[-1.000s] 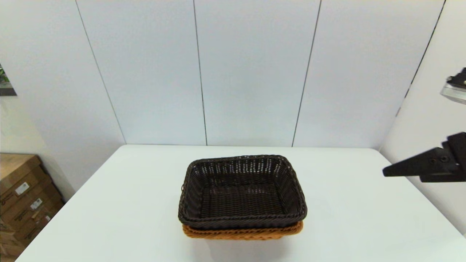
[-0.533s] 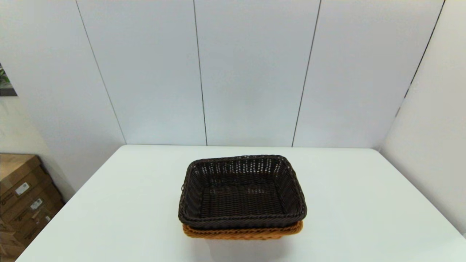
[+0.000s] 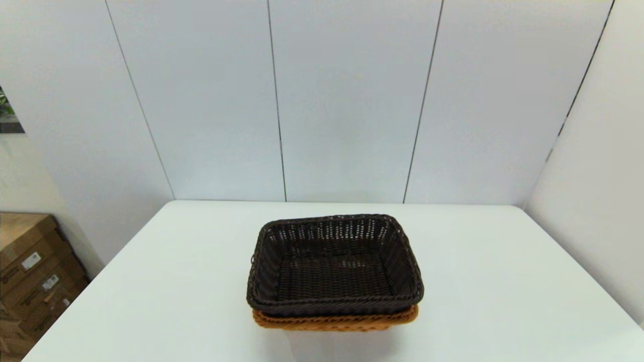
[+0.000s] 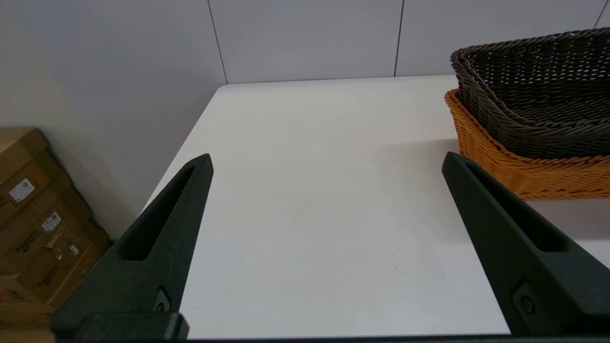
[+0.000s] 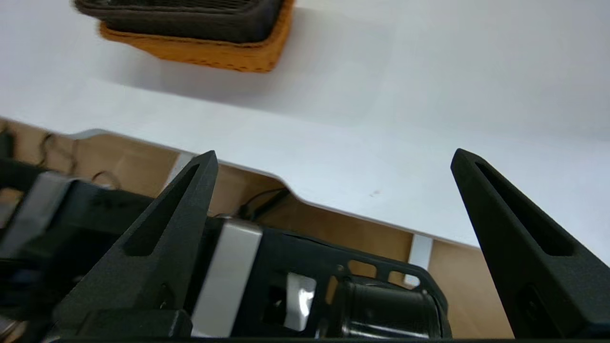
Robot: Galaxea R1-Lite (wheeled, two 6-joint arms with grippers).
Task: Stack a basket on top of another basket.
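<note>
While you look down from the head view, the dark brown basket (image 3: 334,266) sits nested inside the orange-tan basket (image 3: 335,320), the pair resting near the middle of the white surface (image 3: 151,301). Only the tan rim and a strip of its near wall show below the dark one. Neither arm appears in that view. Your left end effector (image 4: 326,159) is released, its two black fingers (image 4: 162,228) spread wide and holding nothing, well above the surface with the stacked baskets off to one side and apart from it. Your right end effector (image 5: 333,157) is likewise spread wide and empty, off the surface's near edge, above black robot hardware (image 5: 310,281), well apart from the baskets. Cardboard boxes (image 3: 30,276) stand on the floor to your left.
</note>
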